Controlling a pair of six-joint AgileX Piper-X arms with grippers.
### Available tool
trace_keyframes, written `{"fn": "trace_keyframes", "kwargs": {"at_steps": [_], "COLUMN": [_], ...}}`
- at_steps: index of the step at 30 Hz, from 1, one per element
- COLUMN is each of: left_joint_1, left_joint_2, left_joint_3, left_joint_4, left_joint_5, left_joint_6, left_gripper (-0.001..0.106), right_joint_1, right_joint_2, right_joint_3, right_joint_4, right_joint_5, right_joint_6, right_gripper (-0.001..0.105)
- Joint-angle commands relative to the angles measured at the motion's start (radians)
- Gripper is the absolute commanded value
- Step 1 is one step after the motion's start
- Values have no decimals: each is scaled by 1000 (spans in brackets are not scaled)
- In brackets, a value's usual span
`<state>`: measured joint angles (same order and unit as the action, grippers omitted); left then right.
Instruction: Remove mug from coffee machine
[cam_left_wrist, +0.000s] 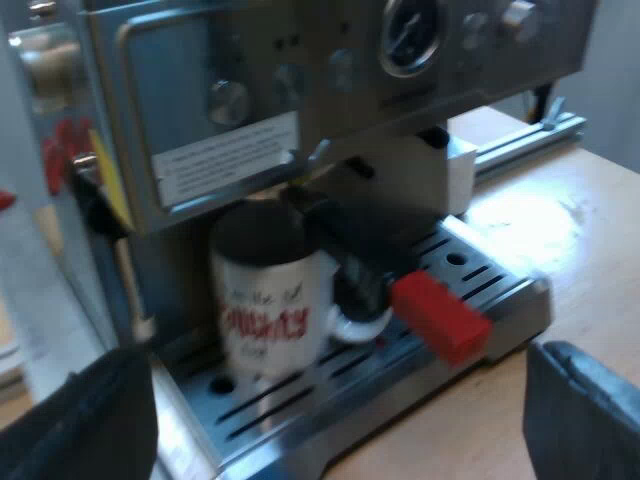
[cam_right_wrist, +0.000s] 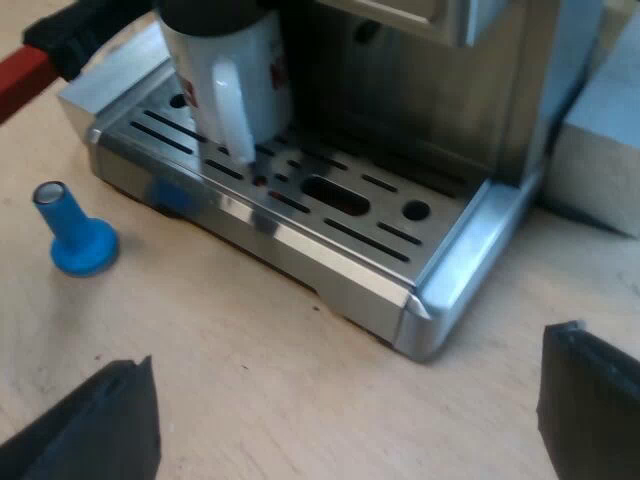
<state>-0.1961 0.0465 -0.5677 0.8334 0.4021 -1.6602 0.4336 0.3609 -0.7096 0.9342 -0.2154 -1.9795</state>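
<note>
Left wrist view: you have the mug standing on the drip tray of the espresso machine, tucked under the locked holder, whose red end juts out close beside the mug's ear. Your left gripper is spread wide and empty, short of the tray. Your right gripper is likewise spread and empty above the table, near the tray's front edge.

Hazards noted:
- Headroom. The mug's rim sits close beneath the holder. In my judgement a straight lift would knock the rim against it; draw the mug outward first.
- The holder's handle. It crowds the mug's ear, so a finger closing there may catch the handle instead and tip the mug.
- Contents. Whether the mug is full cannot be told; treat it as full and keep it upright.
- The blue tamper stands on the table just off the tray, near the mug. A sweeping approach or exit could topple it.
</note>
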Motion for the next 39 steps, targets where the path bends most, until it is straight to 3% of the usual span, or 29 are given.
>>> {"fn": "trace_keyframes", "kwargs": {"at_steps": [1, 7, 20, 30, 34, 39], "left_joint_1": [-3, -3, -3, -3, -3, -3], "left_joint_2": [2, 2, 6, 6, 6, 6], "left_joint_3": [50, 134, 322, 373, 373, 373], "left_joint_4": [-79, -145, -267, -270, -270, -270], "left_joint_5": [52, 51, 51, 51, 51, 51], "left_joint_6": [11, 11, 11, 11, 11, 11], "left_gripper": [77, 77, 77, 77, 77, 77], "right_joint_1": [34, 63, 74, 127, 224, 291], "right_joint_2": [28, 63, 163, 229, 310, 385], "right_joint_3": [-5, 19, 180, 253, 294, 332], "right_joint_4": [-79, -168, -449, -599, -712, -865], "right_joint_5": [-14, -14, -32, -37, -24, 35], "right_joint_6": [-22, -22, -22, -22, -22, 34], "right_gripper": [78, 78, 78, 78, 78, 78]}}
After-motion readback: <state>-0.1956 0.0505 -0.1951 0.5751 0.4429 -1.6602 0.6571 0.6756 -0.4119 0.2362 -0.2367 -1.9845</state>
